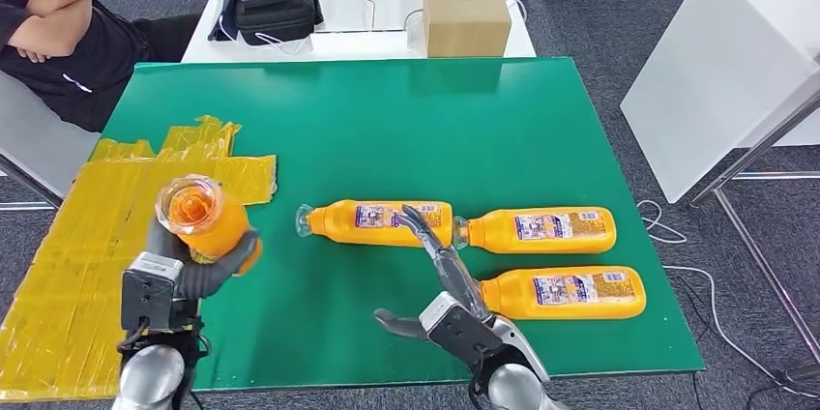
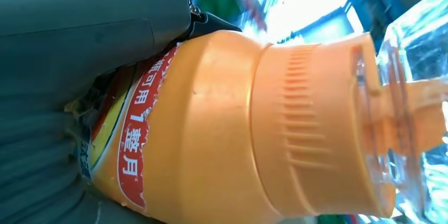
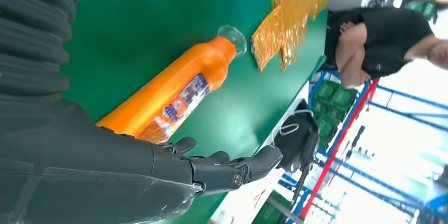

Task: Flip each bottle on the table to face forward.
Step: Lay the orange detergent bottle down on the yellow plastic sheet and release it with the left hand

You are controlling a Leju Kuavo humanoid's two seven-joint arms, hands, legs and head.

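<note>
My left hand (image 1: 184, 270), at the lower left of the head view, grips an orange bottle (image 1: 205, 219) lifted off the green table (image 1: 387, 130), its clear cap tipped up toward the camera. My right hand (image 1: 440, 279), low at the centre, holds nothing, its fingers (image 3: 232, 168) spread and straight above a lying bottle (image 1: 377, 221). Two more bottles (image 1: 537, 229) (image 1: 566, 292) lie to the right. Yellow sheeting (image 1: 87, 226) covers the table's left side.

i see glossy orange plastic bottles (image 1: 377, 222) with clear caps and paper labels, a smooth matt green table (image 1: 435, 130), crinkled shiny yellow tape (image 1: 87, 236).
</note>
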